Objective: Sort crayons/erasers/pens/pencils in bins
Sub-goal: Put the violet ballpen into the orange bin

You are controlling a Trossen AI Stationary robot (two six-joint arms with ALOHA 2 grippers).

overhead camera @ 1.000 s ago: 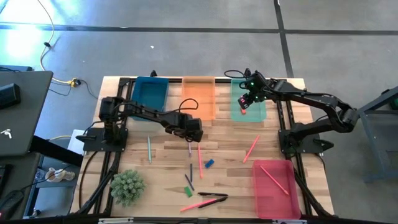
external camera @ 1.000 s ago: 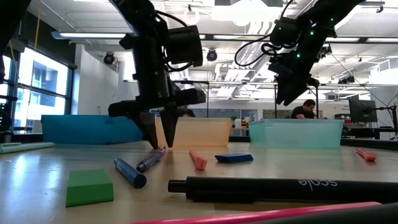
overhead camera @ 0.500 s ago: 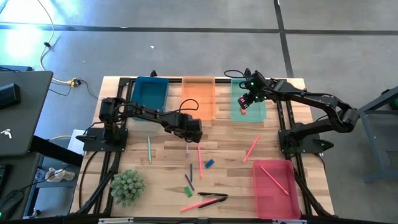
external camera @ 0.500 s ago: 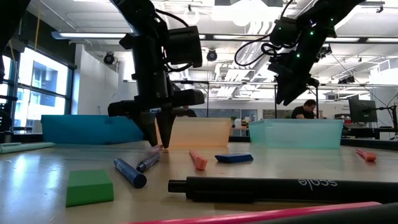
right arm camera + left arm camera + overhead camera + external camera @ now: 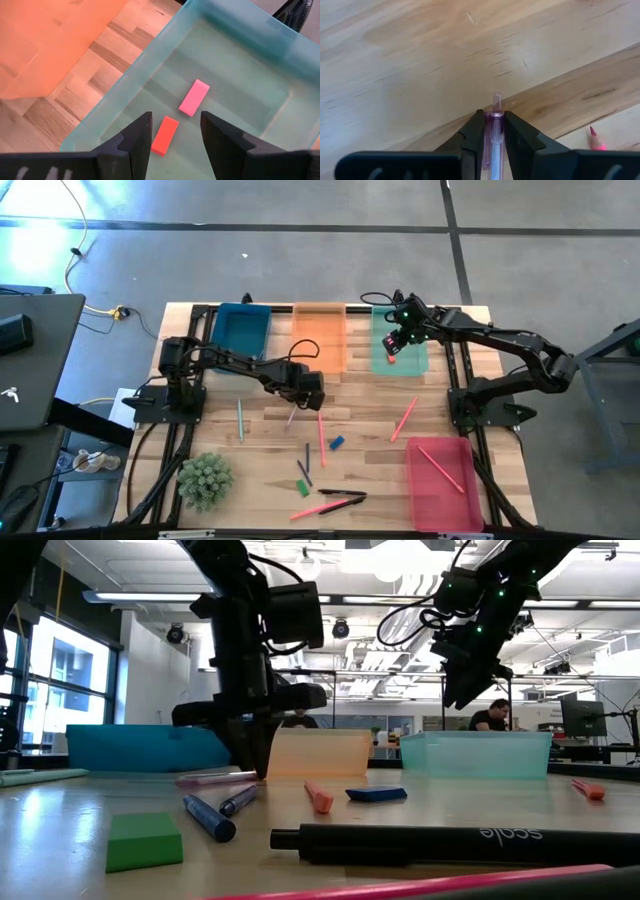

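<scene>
Pen: a clear purple pen (image 5: 493, 131) sits pinched between the left hand's fingers, low over the worktop (image 5: 370, 415), in front of the orange bin (image 5: 320, 333).
Left hand (image 5: 296, 402): clamped on the pen near one end.
Erasers: a red-orange (image 5: 165, 135) and a pink one (image 5: 194, 97) lie in the green bin (image 5: 125, 85).
Right hand (image 5: 172, 129): fingers apart, empty, hovering over the green bin.
Risk: the grip looks off-centre, so the pen may swing or slip on lifting, or catch a bin wall.
Writing: a black pen (image 5: 450, 840) in the foreground reads "scale".
</scene>
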